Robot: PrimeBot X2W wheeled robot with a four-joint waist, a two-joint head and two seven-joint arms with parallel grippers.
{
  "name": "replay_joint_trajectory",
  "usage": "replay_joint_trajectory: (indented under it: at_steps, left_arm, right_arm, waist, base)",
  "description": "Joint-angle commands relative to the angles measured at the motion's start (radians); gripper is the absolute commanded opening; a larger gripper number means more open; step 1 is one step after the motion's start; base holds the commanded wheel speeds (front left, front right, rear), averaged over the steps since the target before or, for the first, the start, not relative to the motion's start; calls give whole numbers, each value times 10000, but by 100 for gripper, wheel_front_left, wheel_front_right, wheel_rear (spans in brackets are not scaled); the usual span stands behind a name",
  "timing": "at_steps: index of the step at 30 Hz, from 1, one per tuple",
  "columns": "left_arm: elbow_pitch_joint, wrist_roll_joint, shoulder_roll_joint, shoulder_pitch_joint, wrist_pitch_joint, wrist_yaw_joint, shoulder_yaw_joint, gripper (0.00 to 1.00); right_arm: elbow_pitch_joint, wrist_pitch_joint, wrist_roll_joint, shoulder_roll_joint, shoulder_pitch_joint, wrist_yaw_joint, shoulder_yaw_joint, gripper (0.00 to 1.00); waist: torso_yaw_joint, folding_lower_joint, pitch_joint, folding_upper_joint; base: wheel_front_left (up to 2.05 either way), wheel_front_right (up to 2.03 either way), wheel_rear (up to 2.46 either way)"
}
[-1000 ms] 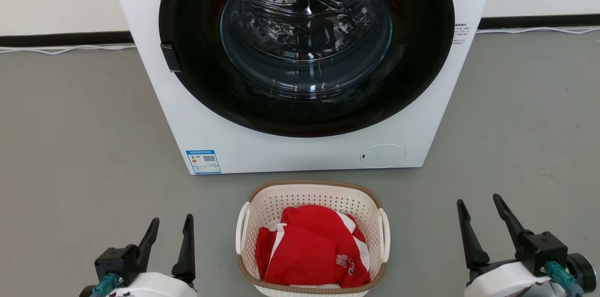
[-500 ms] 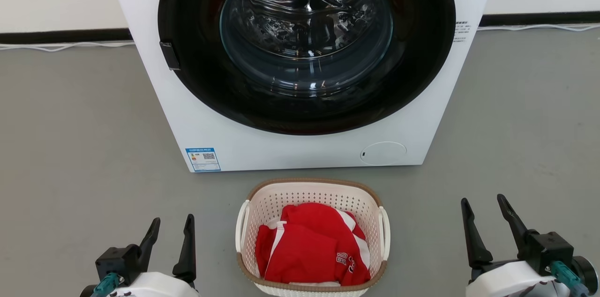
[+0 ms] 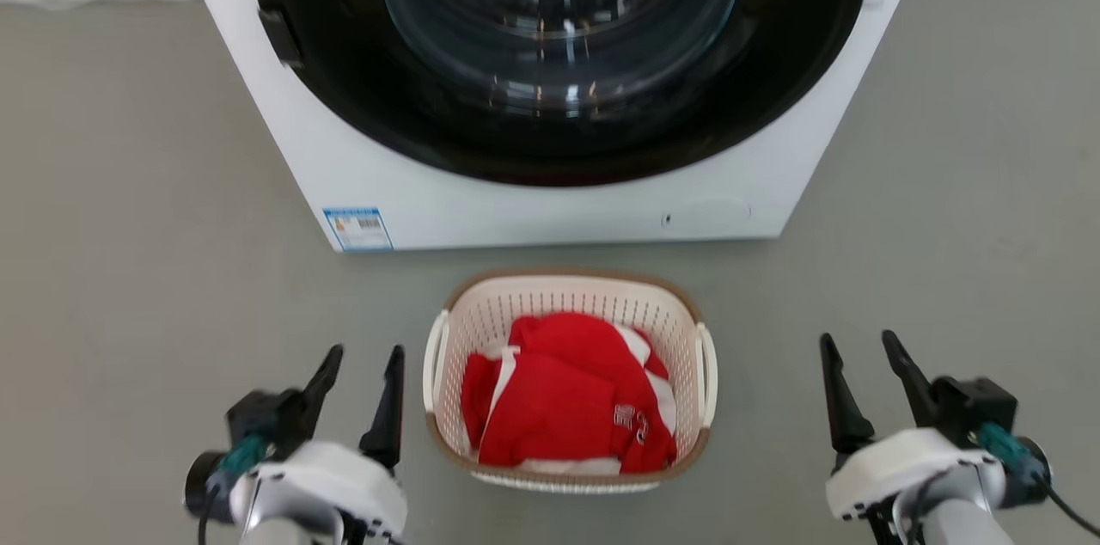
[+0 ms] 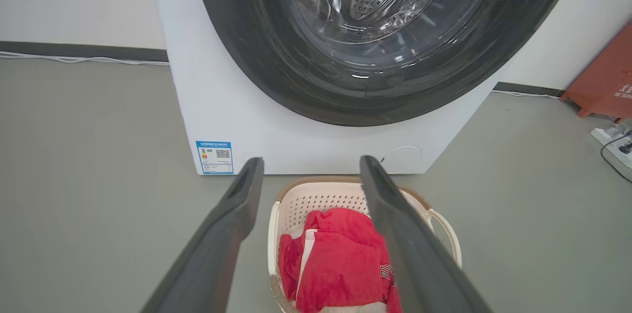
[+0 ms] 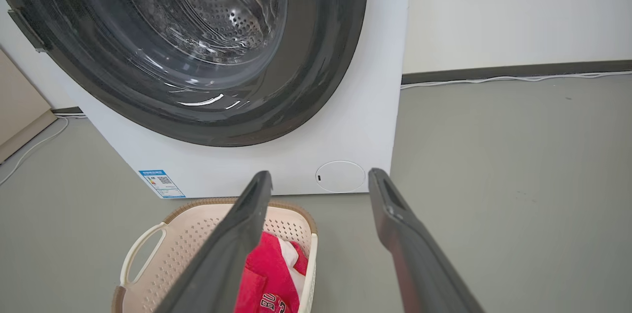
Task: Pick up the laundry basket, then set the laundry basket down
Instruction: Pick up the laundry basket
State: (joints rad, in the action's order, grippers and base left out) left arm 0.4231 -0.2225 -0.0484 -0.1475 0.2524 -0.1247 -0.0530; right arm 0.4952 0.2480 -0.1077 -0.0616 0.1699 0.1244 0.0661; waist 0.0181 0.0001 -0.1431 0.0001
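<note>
The laundry basket (image 3: 567,300), cream-white and perforated with a brown rim and white side handles, stands on the grey floor in front of the washing machine (image 3: 550,141). A red and white garment (image 3: 563,394) lies inside it. My left gripper (image 3: 365,356) is open just left of the basket's left handle (image 3: 434,364), not touching it. Well to the right of the basket, my right gripper (image 3: 859,343) is open too. The basket (image 4: 316,199) shows between my left gripper (image 4: 311,165) fingers in the left wrist view. The basket (image 5: 177,239) sits lower left of my right gripper (image 5: 320,177) in the right wrist view.
The washing machine's round door (image 3: 559,38) is closed. A white cable (image 5: 493,78) runs along the wall base. A red-orange object (image 4: 602,86) and a power strip (image 4: 612,135) lie at the right in the left wrist view.
The head camera has tilted down and forward, shifting the whole picture. My left gripper has come closer to the basket's left handle; the right gripper has moved slightly inward.
</note>
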Motion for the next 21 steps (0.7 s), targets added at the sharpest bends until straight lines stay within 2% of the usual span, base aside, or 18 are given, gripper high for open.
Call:
replay_joint_trajectory:
  at_steps: [1, 7, 12, 21]
  left_arm:
    - [65, -111, -248, -698, 93, -60, 71, 100]
    - [1639, -577, -673, -2254, 93, -60, -814, 100]
    - [2749, -1033, -805, -3676, 93, -60, -1557, 100]
    - [4176, -1552, -953, -5897, 93, -60, -2555, 100]
  right_arm:
    - [167, 138, -19, -32, 550, 63, -290, 100]
    - [1934, 138, 126, 14, 1953, 63, -515, 100]
    - [3281, 138, 483, 51, 3207, 63, -460, 100]
    - [4511, 138, 765, 108, 5078, 63, -354, 100]
  waist:
    - [-3, 0, -522, -1]
    - [21, 0, -1810, -1]
    - [53, 0, -2992, -1]
    - [-5, 0, -4936, -1]
  base:
    - [0, 0, 0]
    - [0, 0, 0]
    - [0, 0, 0]
    - [0, 0, 0]
